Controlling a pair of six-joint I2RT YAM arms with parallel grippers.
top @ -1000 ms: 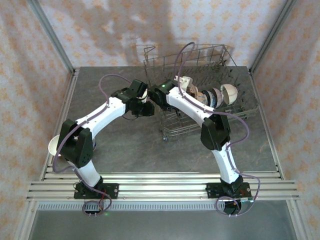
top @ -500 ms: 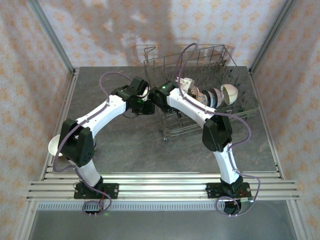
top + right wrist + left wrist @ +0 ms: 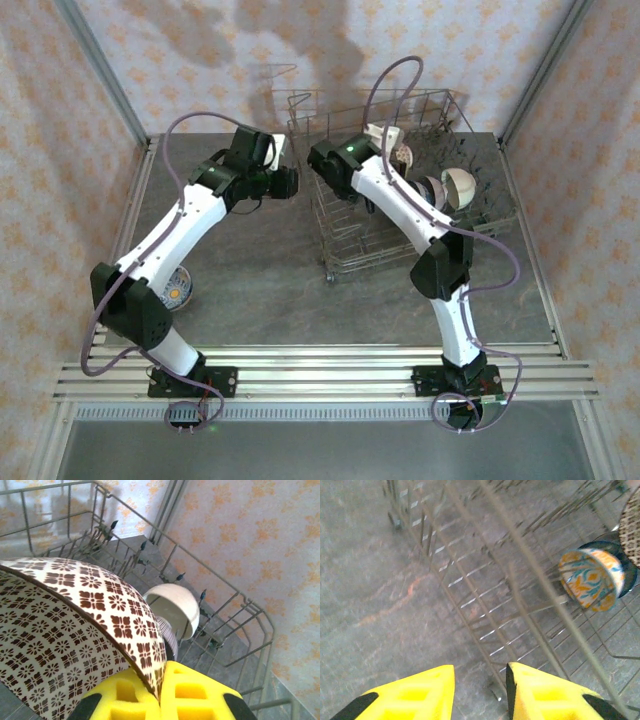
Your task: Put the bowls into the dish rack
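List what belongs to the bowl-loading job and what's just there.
Job: dish rack; brown-patterned bowl in the right gripper; cream bowl and orange-blue bowl racked; loose patterned bowl.
Just there: table; aluminium rails; patterned walls.

Several bowls (image 3: 458, 186) edgewise in dish rack (image 3: 340, 245)

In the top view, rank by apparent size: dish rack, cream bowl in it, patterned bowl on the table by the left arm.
1. dish rack, by far.
2 and 3. cream bowl and patterned bowl look about alike; the left arm hides part of the patterned one, so unranked.
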